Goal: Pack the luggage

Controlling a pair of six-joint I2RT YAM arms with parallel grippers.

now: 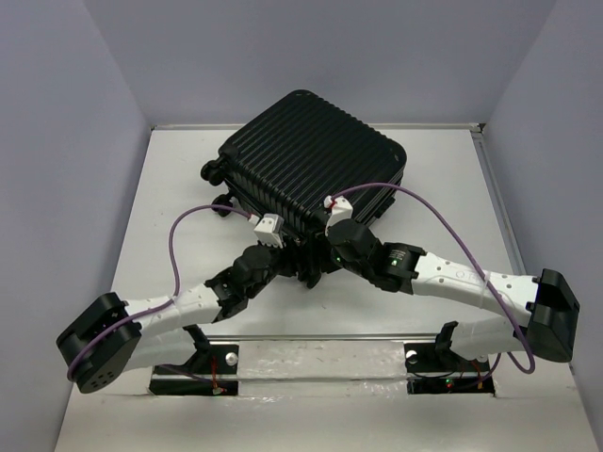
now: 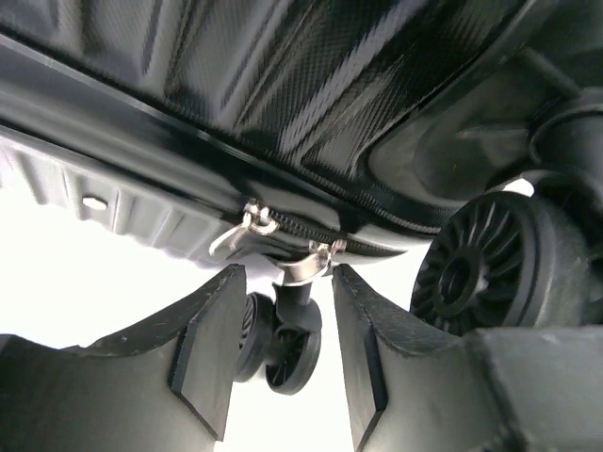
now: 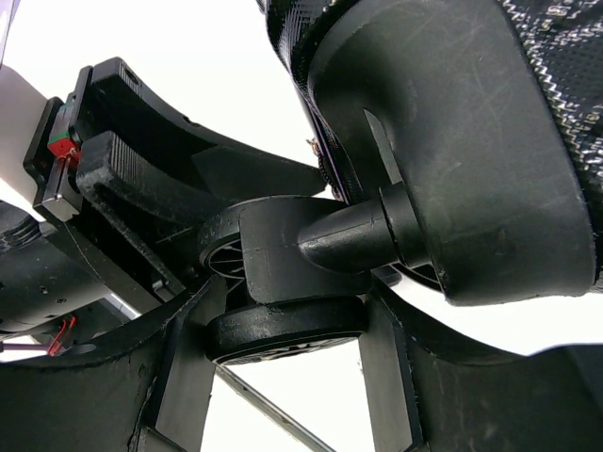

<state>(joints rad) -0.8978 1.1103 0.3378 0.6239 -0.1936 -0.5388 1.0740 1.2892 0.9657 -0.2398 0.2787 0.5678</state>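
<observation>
Zipping seems in hand: the closed luggage (image 1: 311, 155) at twelve o'clock is braced by the right gripper (image 3: 283, 363) clamped on a caster wheel (image 3: 283, 331), and zipper pulls (image 2: 316, 266) framed by the half-open, empty left gripper (image 2: 285, 306) must be pinched next.

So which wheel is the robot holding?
The wheel between the right gripper's fingers, on the luggage's near corner. The big wheel beside the left gripper is the same one.

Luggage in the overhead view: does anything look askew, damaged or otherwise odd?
The luggage lies closed but skewed, its edges diagonal to the table. The right claw is clamped on a caster wheel at the near corner, an odd place to hold it. The left claw stands open below the zipper pulls. No damage shows.
</observation>
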